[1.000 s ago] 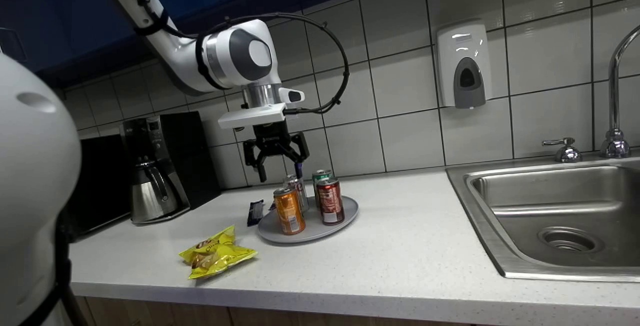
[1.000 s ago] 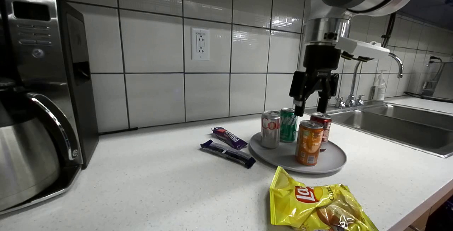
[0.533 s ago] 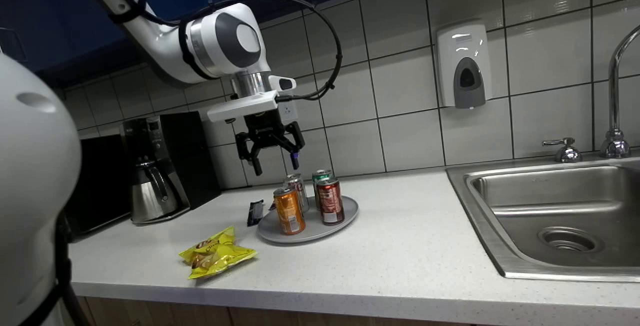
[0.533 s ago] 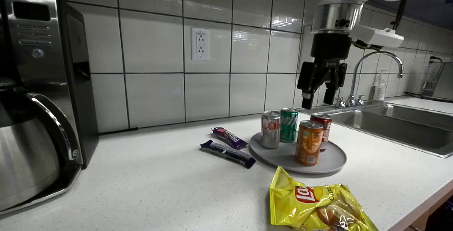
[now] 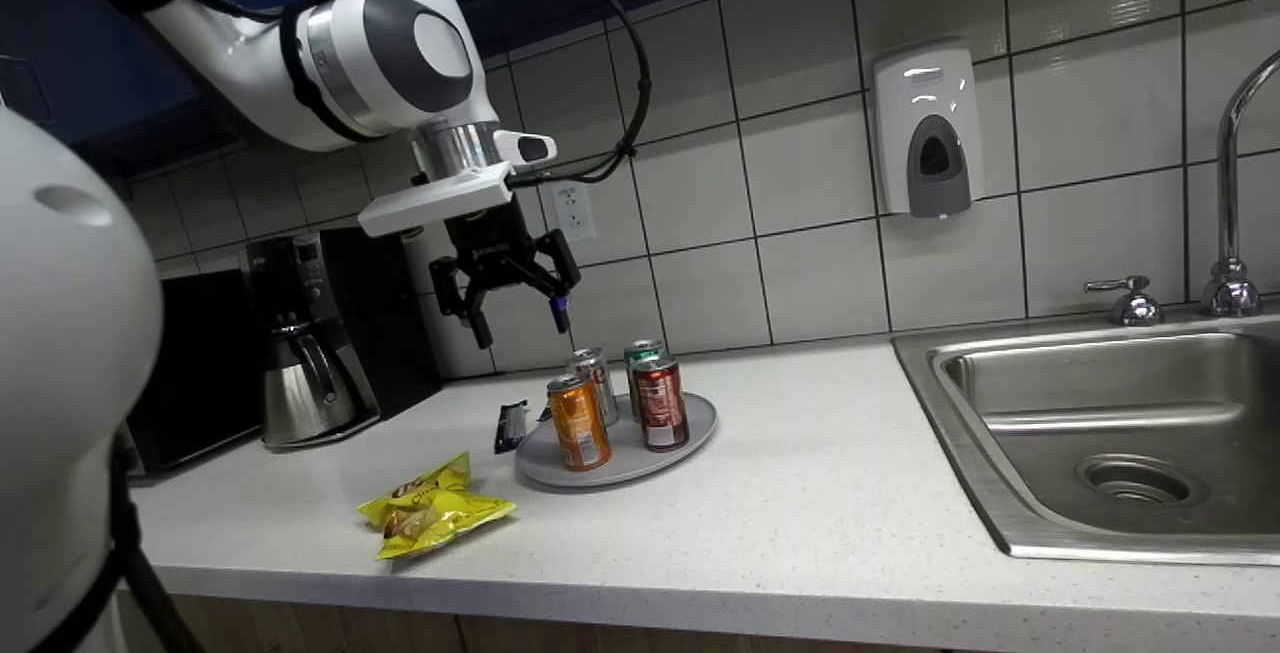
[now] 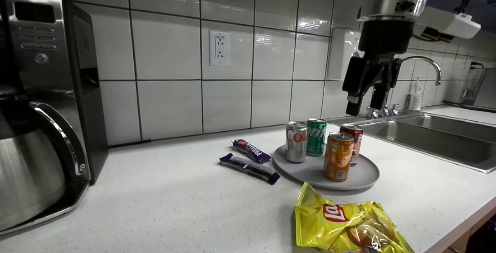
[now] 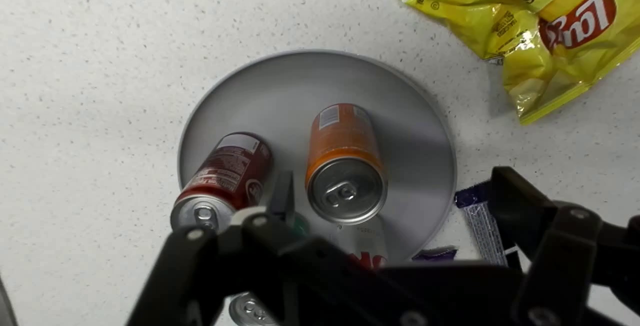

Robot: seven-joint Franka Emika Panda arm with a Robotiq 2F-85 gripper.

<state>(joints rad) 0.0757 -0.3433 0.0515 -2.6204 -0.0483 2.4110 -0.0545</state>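
My gripper (image 5: pixel 522 327) hangs open in the air, higher than the can tops, with nothing between its fingers. In the wrist view the fingers stand wide apart, and the top of an orange can (image 7: pixel 346 191) shows below the gap. That can stands upright on a round grey plate (image 7: pixel 305 71). Sharing the plate are a dark red can (image 5: pixel 660 403), a green can (image 6: pixel 316 138) and a silver Coke can (image 6: pixel 296 144). From the wrist, the gripper's linkage hides most of the green and silver cans. No can is touched.
A yellow chip bag (image 6: pixel 337 222) lies in front of the plate. Two dark wrapped bars (image 6: pixel 250 167) rest beside it. A coffee maker (image 5: pixel 310 333) stands near the wall, and a steel sink (image 5: pixel 950 453) is set into the counter (image 5: pixel 800 503). A soap dispenser (image 5: pixel 925 133) hangs on the tiles.
The open gripper has risen and drawn away from the cans, leftward in one exterior picture and rightward in the opposite one. Cans, plate, bars and chip bag have stayed put.
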